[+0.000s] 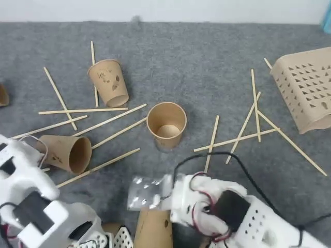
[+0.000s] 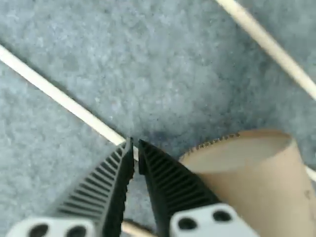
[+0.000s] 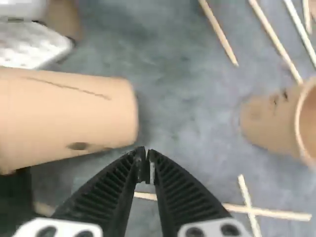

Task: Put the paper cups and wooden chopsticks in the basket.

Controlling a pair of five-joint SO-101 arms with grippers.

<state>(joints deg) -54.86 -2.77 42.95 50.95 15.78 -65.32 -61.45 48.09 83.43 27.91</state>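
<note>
Several paper cups lie on the grey carpet: one upright [image 1: 166, 123], one on its side [image 1: 66, 152], one tipped over farther back [image 1: 108, 81], and one at the front edge [image 1: 154, 228]. Wooden chopsticks [image 1: 108, 120] are scattered around them. The beige basket [image 1: 305, 93] lies on its side at the right. My right gripper [image 3: 146, 159] [image 1: 133, 196] is shut and empty, just beside the front cup [image 3: 64, 118]; another cup [image 3: 279, 123] lies farther off. My left gripper [image 2: 134, 145] is shut with nothing in it, its tips over a chopstick [image 2: 64, 98] and next to a cup's rim [image 2: 242, 158].
A further cup [image 1: 2, 95] shows partly at the left edge. More chopsticks [image 1: 256, 124] cross each other between the upright cup and the basket. Both white arms [image 1: 31, 206] [image 1: 243, 217] take up the front of the table.
</note>
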